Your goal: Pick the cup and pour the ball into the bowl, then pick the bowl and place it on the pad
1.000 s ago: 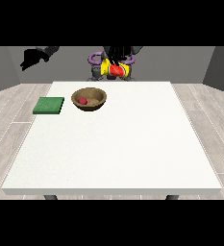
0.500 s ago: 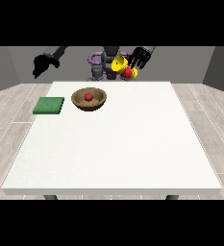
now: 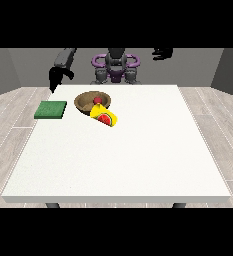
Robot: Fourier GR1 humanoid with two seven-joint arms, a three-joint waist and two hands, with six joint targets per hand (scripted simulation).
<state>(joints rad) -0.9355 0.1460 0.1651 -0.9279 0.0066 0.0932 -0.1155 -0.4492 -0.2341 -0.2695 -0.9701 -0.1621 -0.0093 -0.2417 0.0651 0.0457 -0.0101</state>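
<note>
One yellow cup [image 3: 104, 116] lies on its side on the white bench [image 3: 123, 160], with a red watermelon picture on it. It is touching the brown bowl [image 3: 88, 99], just in front of the bowl's rim on the side nearer the camera. No hand is holding the cup.

A red ball [image 3: 96, 100] sits inside the bowl, close to the edge where the cup lies. The bowl stands upright near the far end of the bench, a bit toward the view's left.

A green pad [image 3: 51, 109] lies flat on the bench beside the bowl, further to the view's left, with a small gap between them. Nothing sits on the pad.

The hand at the view's left [image 3: 55, 79] hangs down over the far left corner of the bench, above and behind the pad. It holds nothing, and I cannot tell how its fingers lie.

The hand at the view's right [image 3: 161, 53] is lifted high up, well apart from the cup and the bowl. It holds nothing too, and its fingers are too small to tell.

The robot's body [image 3: 116, 67] stands behind the far edge of the bench.
</note>
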